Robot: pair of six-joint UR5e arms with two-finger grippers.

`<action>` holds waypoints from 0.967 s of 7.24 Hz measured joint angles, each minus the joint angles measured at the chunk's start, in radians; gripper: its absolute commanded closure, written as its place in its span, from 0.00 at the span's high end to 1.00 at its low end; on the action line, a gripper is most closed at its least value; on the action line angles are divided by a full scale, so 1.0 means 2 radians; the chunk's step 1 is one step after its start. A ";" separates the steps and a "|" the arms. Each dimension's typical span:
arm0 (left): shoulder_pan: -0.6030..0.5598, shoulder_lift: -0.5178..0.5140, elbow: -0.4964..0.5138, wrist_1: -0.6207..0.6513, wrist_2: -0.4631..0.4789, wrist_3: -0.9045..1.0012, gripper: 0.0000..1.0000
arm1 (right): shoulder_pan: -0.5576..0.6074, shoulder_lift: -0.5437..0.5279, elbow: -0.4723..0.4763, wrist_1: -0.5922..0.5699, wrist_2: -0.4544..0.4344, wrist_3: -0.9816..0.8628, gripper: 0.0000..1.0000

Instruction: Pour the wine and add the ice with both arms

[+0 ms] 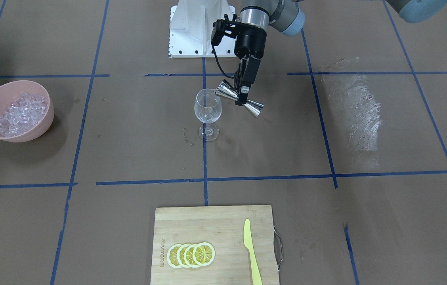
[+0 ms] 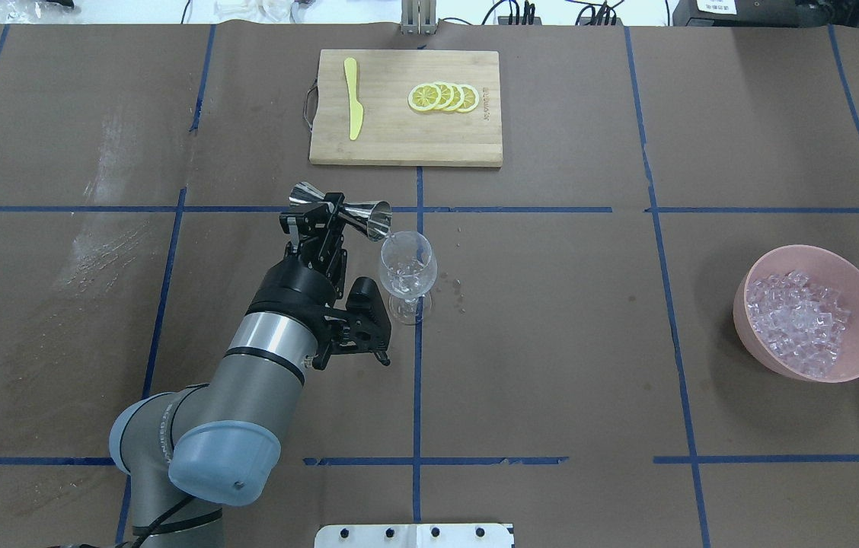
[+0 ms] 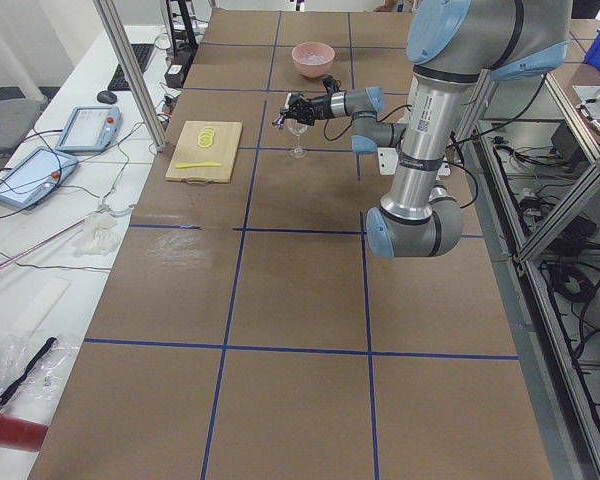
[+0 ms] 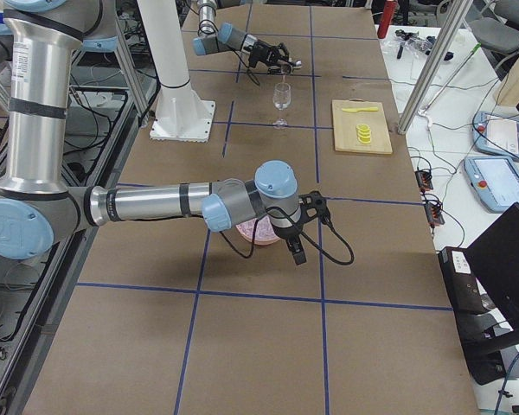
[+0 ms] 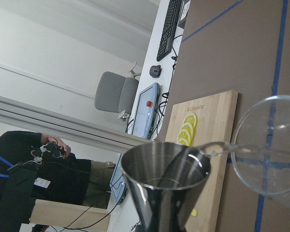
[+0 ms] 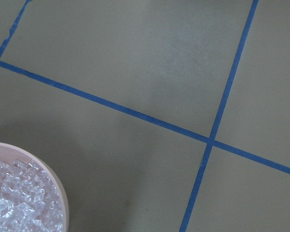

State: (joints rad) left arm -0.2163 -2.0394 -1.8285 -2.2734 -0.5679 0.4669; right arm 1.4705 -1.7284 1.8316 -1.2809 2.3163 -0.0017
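Overhead exterior: jigger (image 2: pixel 370 216) near level, mouth at wine glass (image 2: pixel 407 266) rim.
Left claw (image 2: pixel 333 209): clamped on jigger.
Right claw (image 4: pixel 297 252): cannot tell.
Counter (image 2: pixel 551 342): brown, blue-taped grid.

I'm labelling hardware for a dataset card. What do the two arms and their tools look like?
The left arm and right arm are silver-grey tubes with light-blue joint caps. Each ends in a black two-finger tool: left tool, right tool. Black cables loop beside each wrist.
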 measured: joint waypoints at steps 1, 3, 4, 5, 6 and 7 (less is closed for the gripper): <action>0.001 -0.002 0.000 0.000 0.010 0.022 0.00 | 0.000 -0.001 0.000 0.000 0.000 0.000 1.00; 0.002 -0.005 0.001 0.000 0.026 0.062 0.00 | 0.001 -0.005 0.000 0.000 0.001 0.000 1.00; 0.003 -0.007 0.002 0.000 0.038 0.089 0.00 | 0.001 -0.006 0.000 0.000 0.001 0.001 1.00; 0.003 -0.010 0.003 -0.001 0.045 0.117 0.00 | 0.002 -0.007 -0.001 0.000 0.001 0.001 1.00; 0.004 -0.014 0.003 -0.001 0.049 0.140 0.00 | 0.002 -0.007 -0.001 0.000 0.002 0.001 1.00; 0.004 -0.020 0.005 -0.001 0.051 0.156 0.00 | 0.002 -0.007 -0.001 0.000 0.002 0.001 1.00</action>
State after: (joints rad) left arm -0.2081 -2.0796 -1.8191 -2.2758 -0.4663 0.7793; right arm 1.4753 -1.7430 1.8301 -1.2812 2.3203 0.0000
